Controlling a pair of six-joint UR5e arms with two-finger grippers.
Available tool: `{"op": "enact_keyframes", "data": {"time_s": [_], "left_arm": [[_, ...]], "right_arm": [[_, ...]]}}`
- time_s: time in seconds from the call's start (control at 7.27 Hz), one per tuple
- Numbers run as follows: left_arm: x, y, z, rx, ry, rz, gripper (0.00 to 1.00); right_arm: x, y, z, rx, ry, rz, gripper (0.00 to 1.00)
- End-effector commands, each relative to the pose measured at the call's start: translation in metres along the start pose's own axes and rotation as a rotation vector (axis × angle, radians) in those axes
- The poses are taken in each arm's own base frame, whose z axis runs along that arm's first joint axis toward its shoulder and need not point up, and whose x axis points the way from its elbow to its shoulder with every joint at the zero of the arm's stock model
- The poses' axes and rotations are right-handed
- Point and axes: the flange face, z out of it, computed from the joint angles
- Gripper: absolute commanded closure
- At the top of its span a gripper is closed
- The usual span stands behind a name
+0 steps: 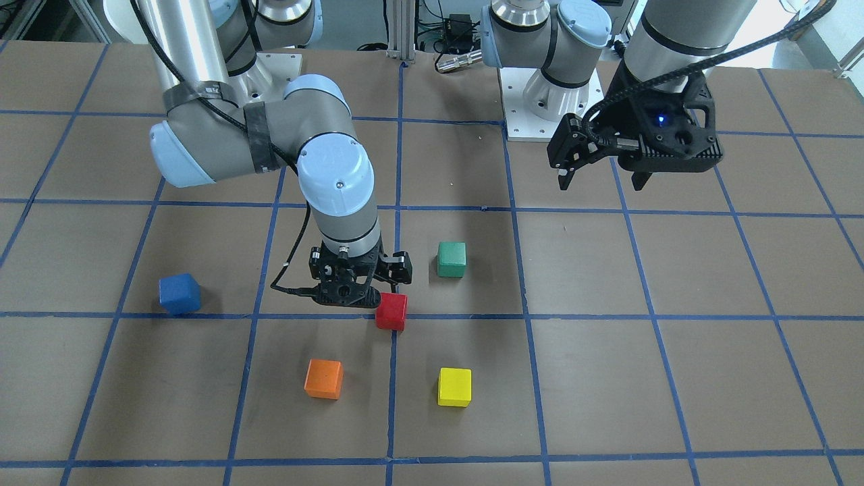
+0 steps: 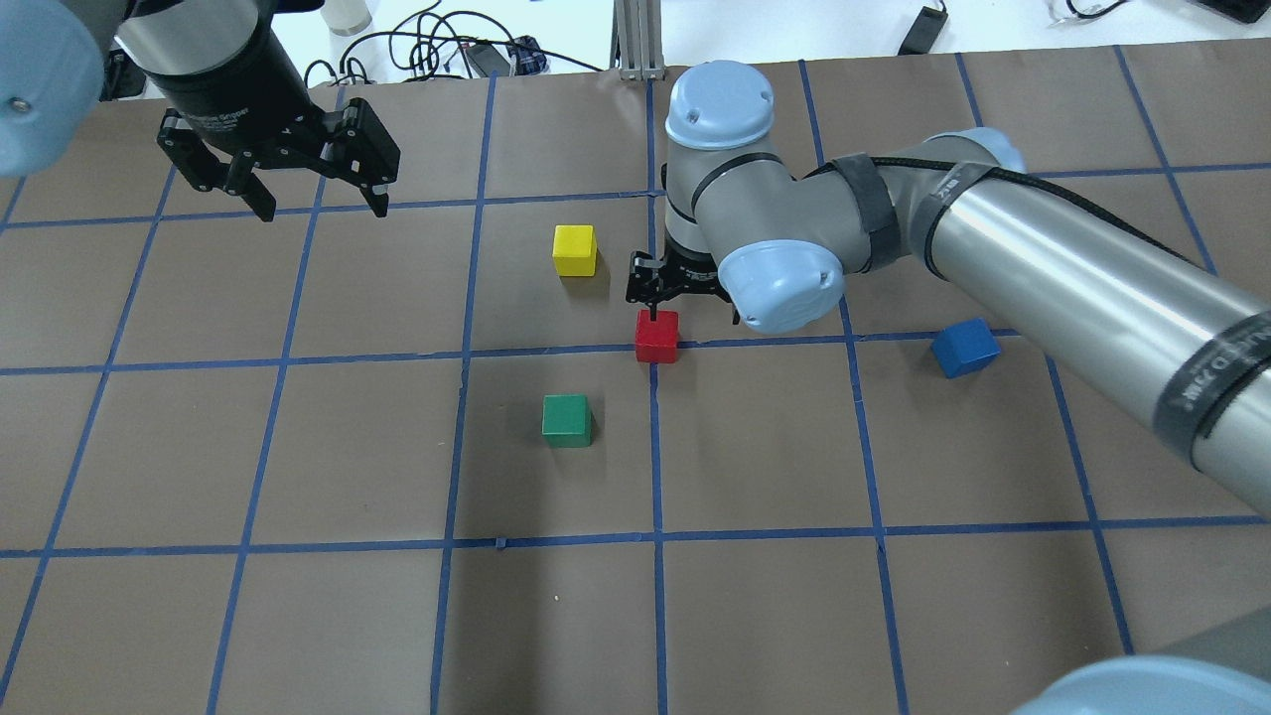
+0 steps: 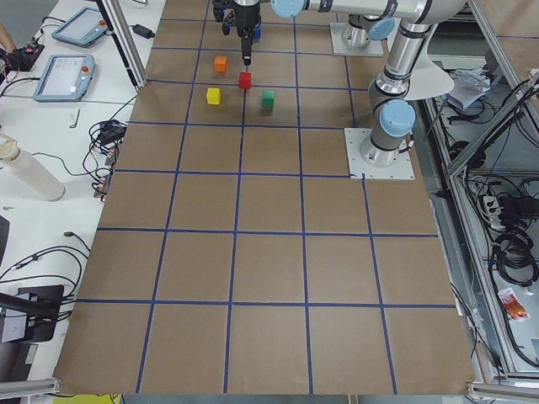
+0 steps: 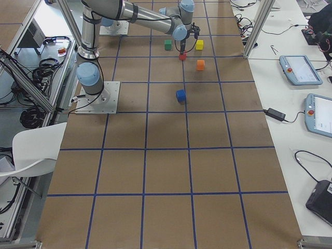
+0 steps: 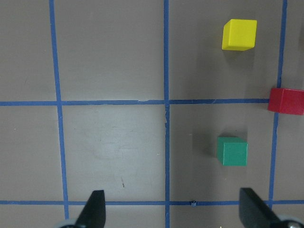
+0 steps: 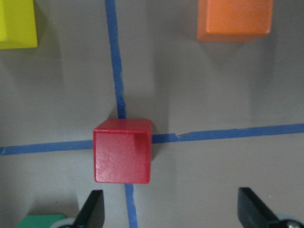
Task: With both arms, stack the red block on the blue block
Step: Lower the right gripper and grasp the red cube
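Observation:
The red block (image 1: 391, 310) sits on a blue tape crossing near the table's middle; it also shows in the overhead view (image 2: 656, 337). My right gripper (image 1: 347, 295) hangs open just above the table beside it. In the right wrist view the red block (image 6: 122, 156) lies just ahead of one fingertip (image 6: 93, 211), not centred between the jaws. The blue block (image 1: 179, 293) rests alone on the table, toward my right side (image 2: 965, 348). My left gripper (image 2: 323, 204) is open and empty, high above the table, well away from the blocks.
A green block (image 1: 451, 260), a yellow block (image 1: 454, 387) and an orange block (image 1: 324, 379) stand around the red one. The right arm's elbow (image 2: 784, 288) is well off to the side of the red and blue blocks. The brown table (image 1: 675, 337) carries a blue tape grid.

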Motion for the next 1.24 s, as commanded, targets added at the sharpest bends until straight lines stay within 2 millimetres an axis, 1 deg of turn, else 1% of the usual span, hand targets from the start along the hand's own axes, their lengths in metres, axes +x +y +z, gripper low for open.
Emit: {"op": "enact_keyframes", "data": {"time_s": [0.0, 0.14, 0.41, 0.55, 0.69, 0.83, 0.96, 1.1], "left_arm": [[0.000, 0.001, 0.001, 0.003, 0.002, -0.008, 0.00], [0.000, 0.001, 0.003, -0.001, 0.002, -0.008, 0.00], [0.000, 0.001, 0.003, -0.001, 0.002, -0.009, 0.00], [0.000, 0.002, 0.002, 0.001, 0.002, -0.009, 0.00], [0.000, 0.001, 0.003, -0.001, 0.003, -0.009, 0.00], [0.000, 0.002, 0.002, 0.001, 0.003, -0.009, 0.00], [0.001, 0.001, 0.003, 0.001, 0.005, -0.009, 0.00], [0.000, 0.001, 0.002, 0.002, 0.003, -0.009, 0.00]], "right_arm": [[-0.017, 0.001, 0.027, -0.001, -0.006, -0.017, 0.00], [-0.023, 0.002, 0.041, -0.009, -0.003, -0.028, 0.00], [-0.030, 0.003, 0.055, -0.024, -0.026, -0.035, 0.00], [-0.030, 0.003, 0.059, -0.023, -0.026, -0.038, 0.03], [-0.030, 0.003, 0.061, -0.026, -0.023, -0.044, 0.18], [-0.030, 0.003, 0.064, -0.033, -0.020, -0.045, 0.45], [-0.030, 0.002, 0.063, -0.035, -0.021, -0.033, 0.88], [-0.029, 0.003, 0.059, -0.036, -0.019, -0.031, 1.00]]}}
